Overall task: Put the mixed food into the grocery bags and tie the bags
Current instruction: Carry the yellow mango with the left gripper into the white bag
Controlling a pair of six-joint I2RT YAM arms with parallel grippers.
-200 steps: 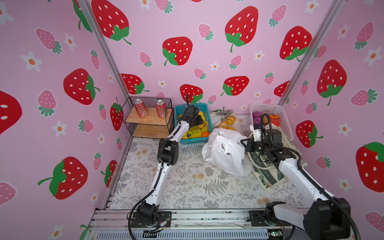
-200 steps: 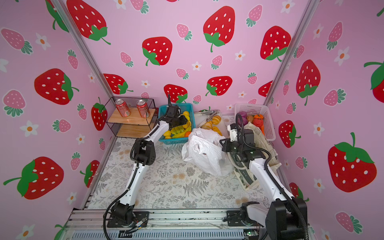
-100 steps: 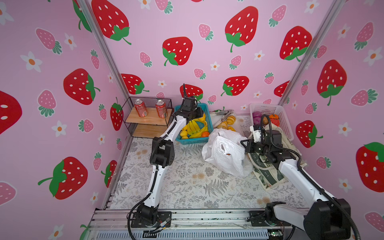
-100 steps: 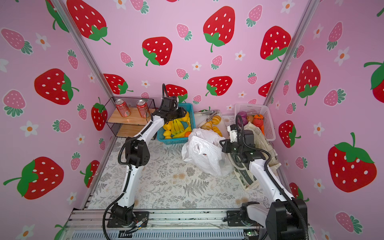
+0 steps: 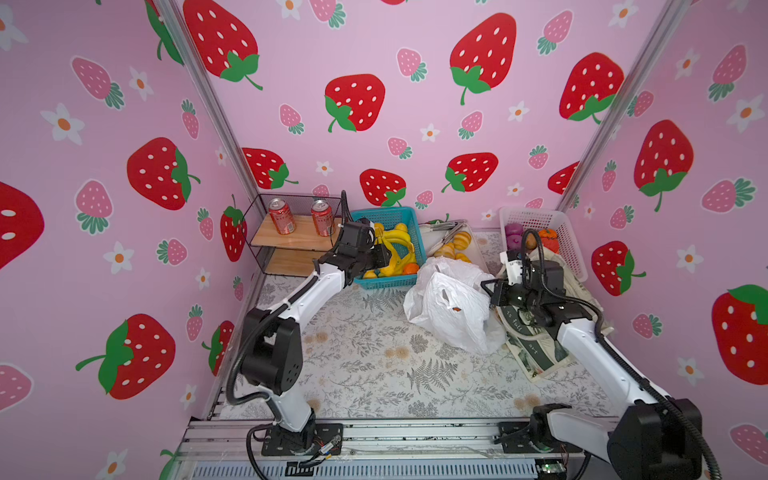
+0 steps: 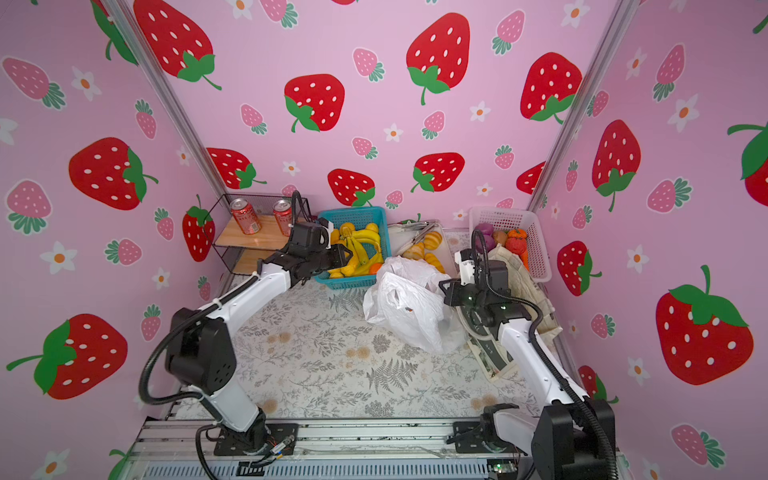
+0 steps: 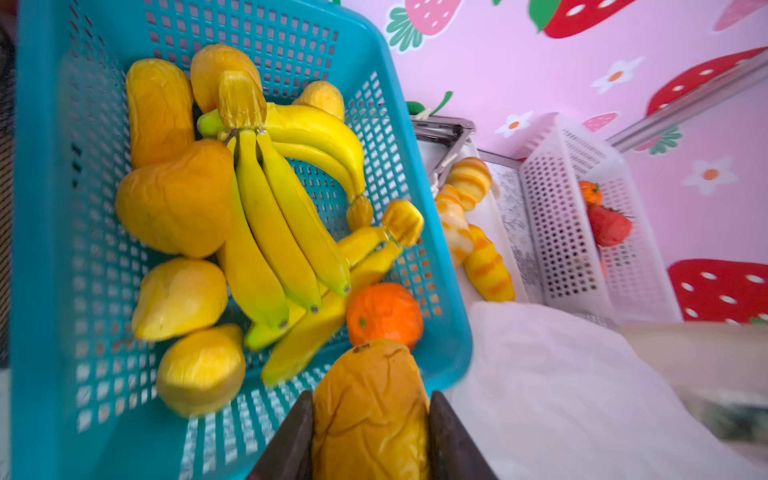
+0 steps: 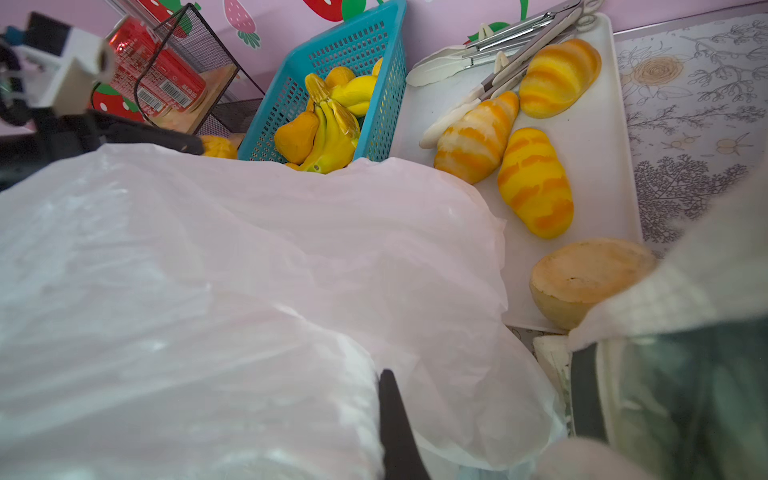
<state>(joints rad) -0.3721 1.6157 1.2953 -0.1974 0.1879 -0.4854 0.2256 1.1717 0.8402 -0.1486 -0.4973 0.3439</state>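
Up out of the blue basket [image 5: 417, 232] since a second ago, the left gripper [image 5: 382, 259] now hangs over the basket's near wall, its jaws part-way closed around a wrinkled yellow-orange fruit [image 7: 370, 374]. Nearest the robot's base, the white plastic bag [image 5: 449, 316] slumps on the mat [image 5: 365, 374], with its handles loose and untied. The right gripper [image 5: 489, 290] is closed tight on the film at the bag's rim. What the bag already holds I cannot tell through the film, perhaps very little. Just beside it the canvas tote [image 5: 536, 353] lies flat under the right arm, also untied. Farther back the basket holds bananas [image 7: 270, 216] and an orange [image 7: 384, 311], and the striped rolls [image 8: 536, 183] lie on the white tray [image 8: 602, 124]. By my judgement the packing is at an early stage: one fruit is on its way, and most of the food and both knots are left
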